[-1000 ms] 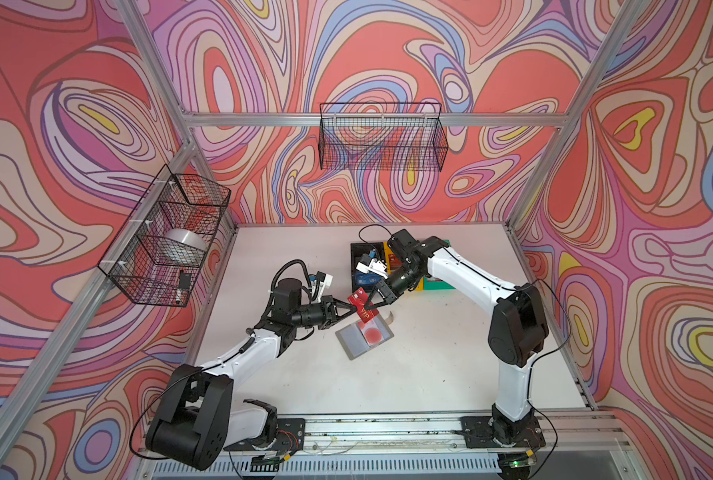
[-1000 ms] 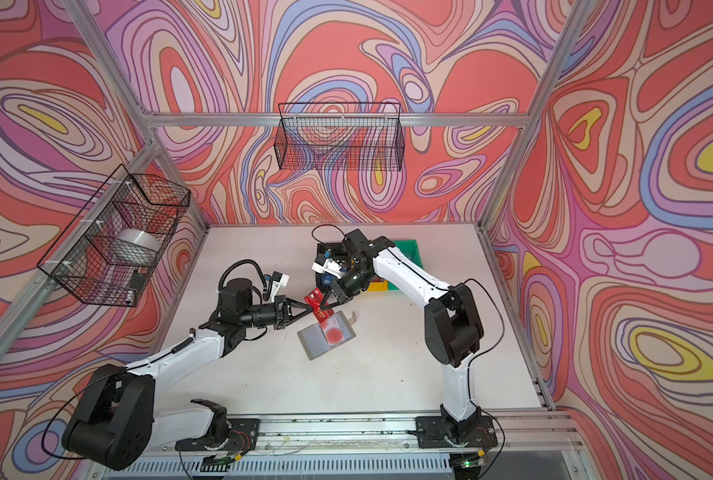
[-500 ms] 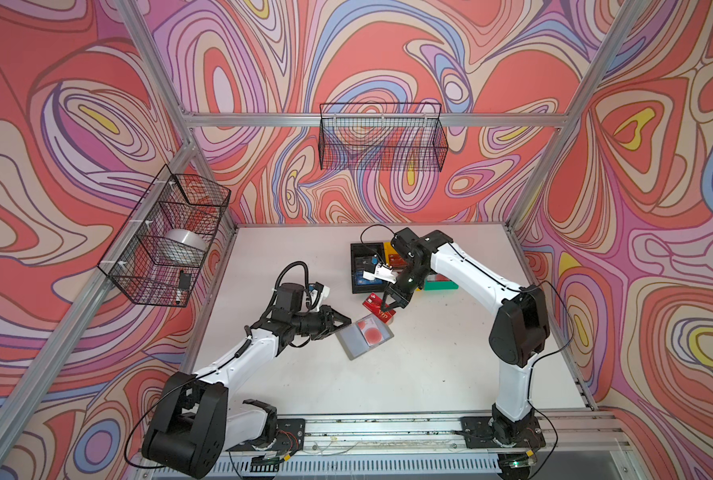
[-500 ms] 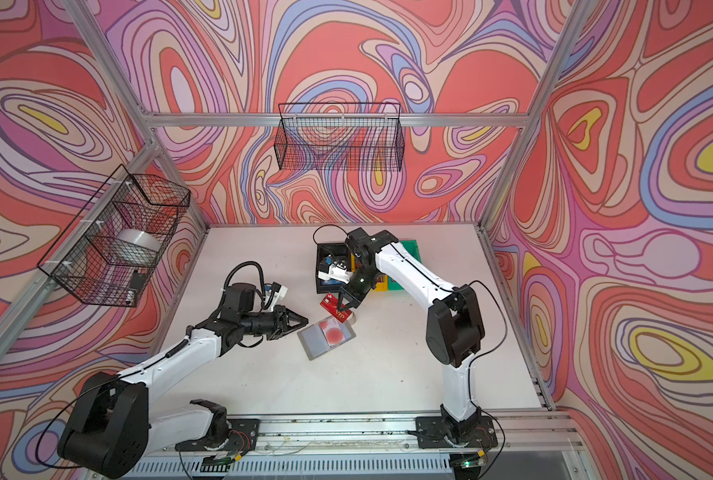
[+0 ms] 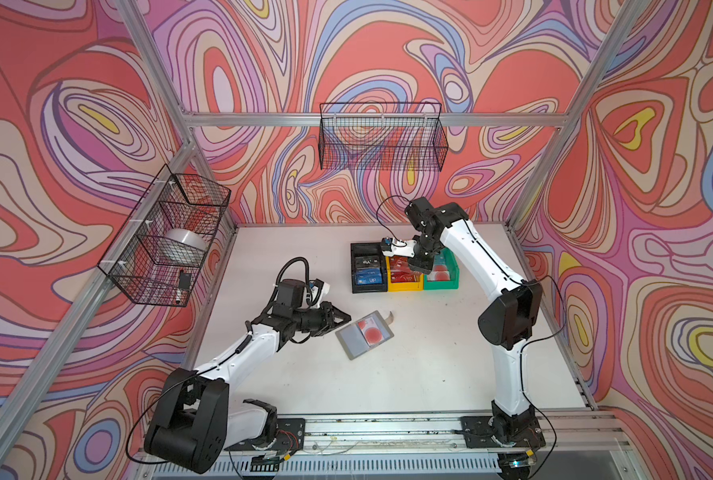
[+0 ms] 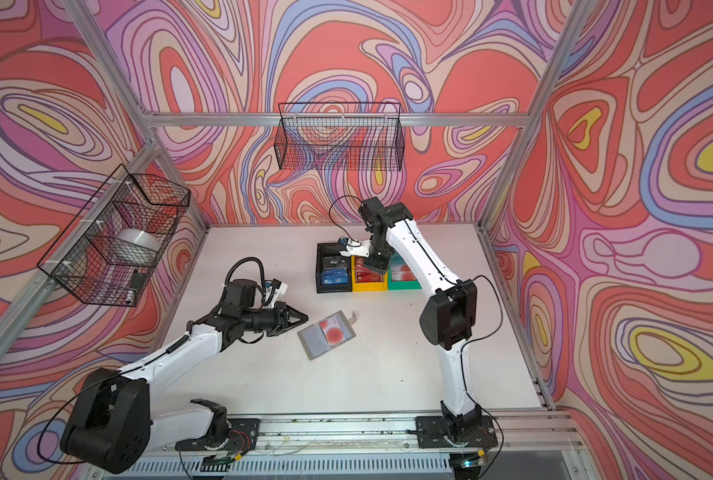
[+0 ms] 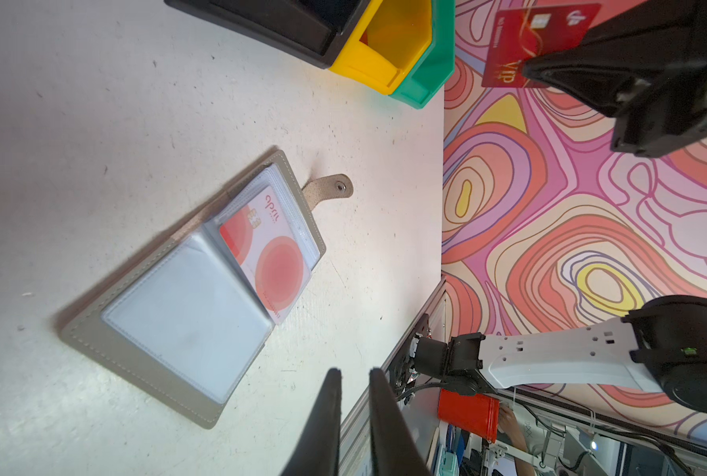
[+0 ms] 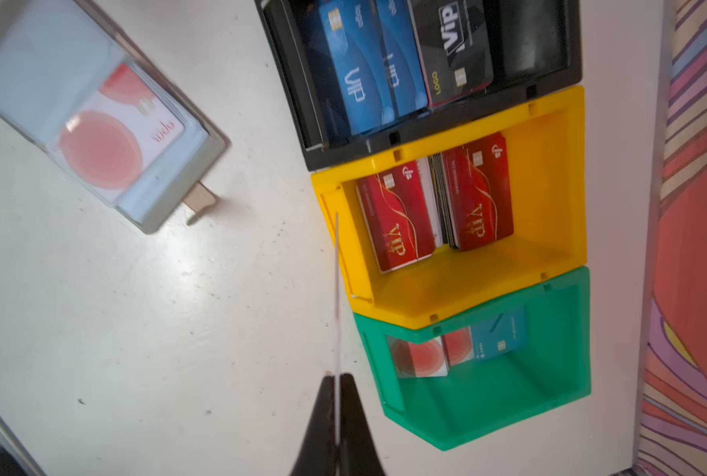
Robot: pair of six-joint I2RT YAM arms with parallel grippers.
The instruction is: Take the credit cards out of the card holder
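The grey card holder (image 5: 355, 345) (image 6: 316, 344) lies open and flat mid-table, its tab (image 7: 331, 187) sticking out. A pale credit card with a red disc (image 5: 373, 331) (image 7: 277, 263) (image 8: 104, 140) sits in its right sleeve; the left sleeve (image 7: 187, 313) looks empty. My left gripper (image 5: 348, 319) (image 7: 355, 372) hovers just left of the holder, open by a narrow gap with nothing in it. My right gripper (image 5: 423, 269) (image 8: 338, 375) is shut on a red VIP credit card (image 7: 512, 45), edge-on (image 8: 337, 288) in the right wrist view, above the yellow bin's front wall.
Three bins stand side by side at the back: black (image 5: 367, 287) with blue and black cards, yellow (image 8: 549, 198) with red VIP cards, green (image 8: 487, 412) with pale red-disc cards. Wire baskets hang on the back wall (image 5: 381, 137) and left wall (image 5: 163, 237).
My right gripper has carried the red card from above the holder back to the yellow bin. My left gripper has stayed just left of the holder and parted slightly.
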